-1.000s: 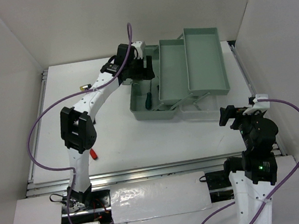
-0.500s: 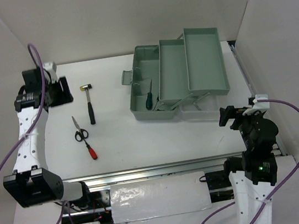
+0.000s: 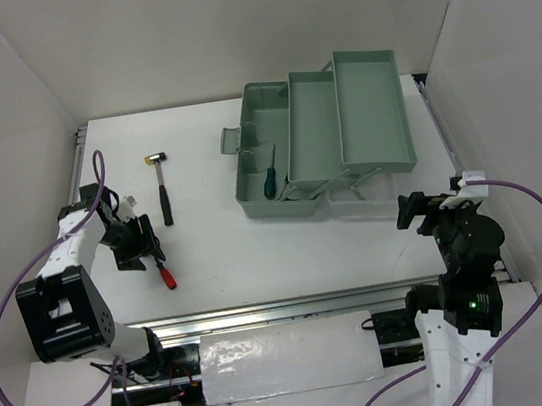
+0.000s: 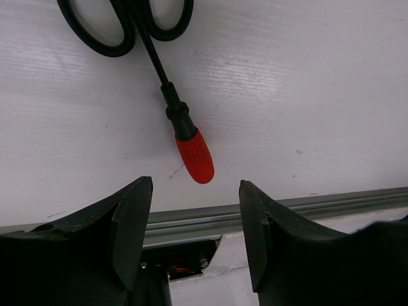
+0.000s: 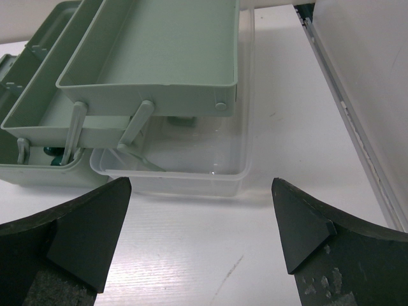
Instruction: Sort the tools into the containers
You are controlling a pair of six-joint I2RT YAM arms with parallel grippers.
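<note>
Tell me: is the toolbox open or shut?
The toolbox is open: its trays are swung aside, and a green screwdriver lies visible inside.

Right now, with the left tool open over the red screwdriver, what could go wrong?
The shaft of the red screwdriver runs into the handles of the scissors, so lifting it may drag them along. Its round handle might roll away from the left tool as the fingers close, toward the near rail.

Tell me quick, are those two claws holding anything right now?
Left gripper: open, holding nothing; the red-handled screwdriver lies just ahead of it.
Right gripper: open, holding nothing.
</note>
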